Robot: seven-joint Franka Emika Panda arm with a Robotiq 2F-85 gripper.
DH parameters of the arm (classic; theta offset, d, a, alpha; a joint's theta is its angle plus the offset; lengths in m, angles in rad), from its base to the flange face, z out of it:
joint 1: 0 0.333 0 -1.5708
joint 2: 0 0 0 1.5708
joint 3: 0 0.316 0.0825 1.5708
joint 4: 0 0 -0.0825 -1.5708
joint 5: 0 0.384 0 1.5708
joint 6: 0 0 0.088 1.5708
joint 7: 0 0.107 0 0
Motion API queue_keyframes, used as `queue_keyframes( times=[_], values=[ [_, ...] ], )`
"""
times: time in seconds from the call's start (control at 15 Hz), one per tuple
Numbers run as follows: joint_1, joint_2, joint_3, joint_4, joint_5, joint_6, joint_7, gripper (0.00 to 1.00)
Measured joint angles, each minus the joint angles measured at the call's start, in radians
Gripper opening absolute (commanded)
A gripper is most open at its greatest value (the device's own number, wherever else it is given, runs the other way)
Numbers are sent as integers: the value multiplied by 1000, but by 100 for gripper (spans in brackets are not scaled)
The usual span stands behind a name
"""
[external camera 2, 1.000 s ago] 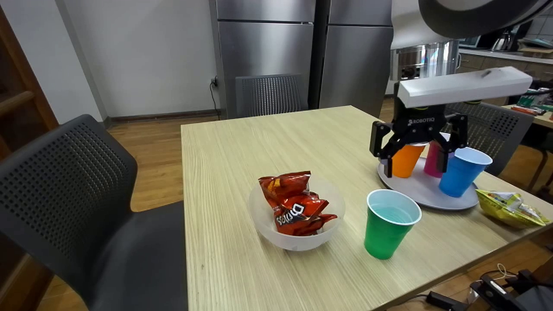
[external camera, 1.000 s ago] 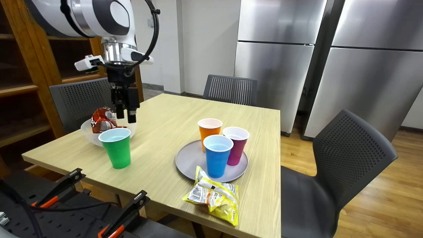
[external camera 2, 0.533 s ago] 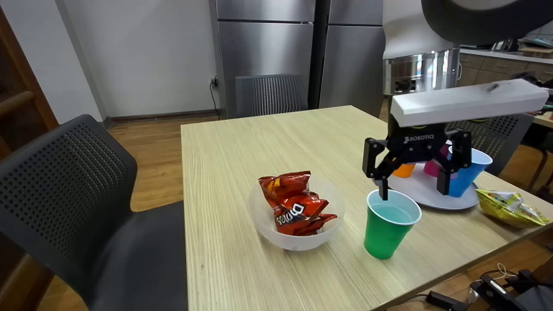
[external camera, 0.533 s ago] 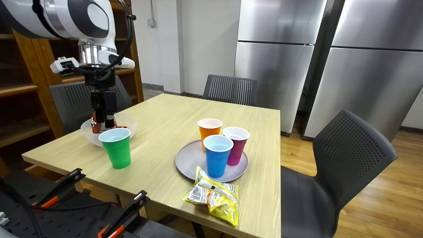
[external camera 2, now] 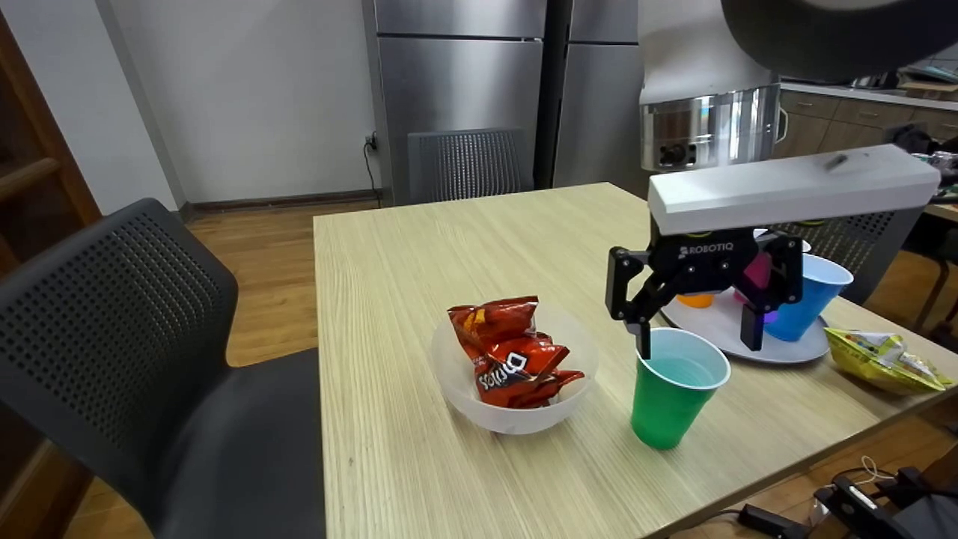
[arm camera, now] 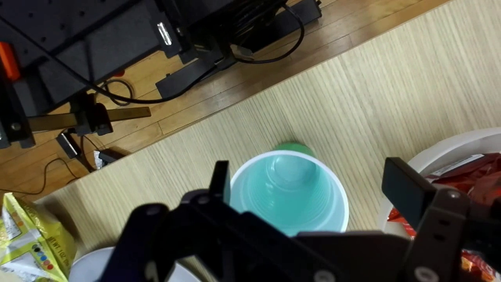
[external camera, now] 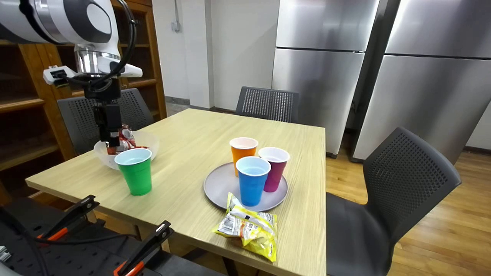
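Note:
My gripper (external camera 2: 697, 342) is open and empty. It hangs just above and behind the green cup (external camera 2: 668, 410) in an exterior view. In the wrist view the open jaws (arm camera: 312, 182) lie on either side of the upright green cup (arm camera: 287, 192). One finger is close by its rim; I cannot tell whether they touch. The other finger is apart from the cup, over the edge of a translucent white bowl (arm camera: 434, 152). A red chip bag (external camera 2: 516, 367) sits in this bowl (external camera 2: 509, 423). In an exterior view the gripper (external camera: 110, 142) overlaps the bag behind the green cup (external camera: 136, 174).
A grey plate (external camera: 218, 189) holds an orange cup (external camera: 241, 156), a purple cup (external camera: 277, 172) and a blue cup (external camera: 251, 186). A yellow snack bag (external camera: 253, 232) lies against the plate near the table edge. Dark chairs (external camera: 406, 184) stand round the wooden table (external camera: 180, 153).
The gripper has moved down and to the left in both exterior views, coming near the green cup's rim. Its fingers have stayed open. The cups, bowl, plate and bags have not moved.

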Motion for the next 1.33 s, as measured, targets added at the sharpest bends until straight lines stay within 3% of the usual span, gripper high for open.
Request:
queue_keyframes(
  times=[1.2, 1.27, 1.33],
  values=[
    [2, 249, -33, 177, -35, 43, 36, 100],
    [3, 261, -35, 185, -34, 48, 36, 79],
    [5, 273, -37, 194, -31, 53, 36, 72]
  ],
)
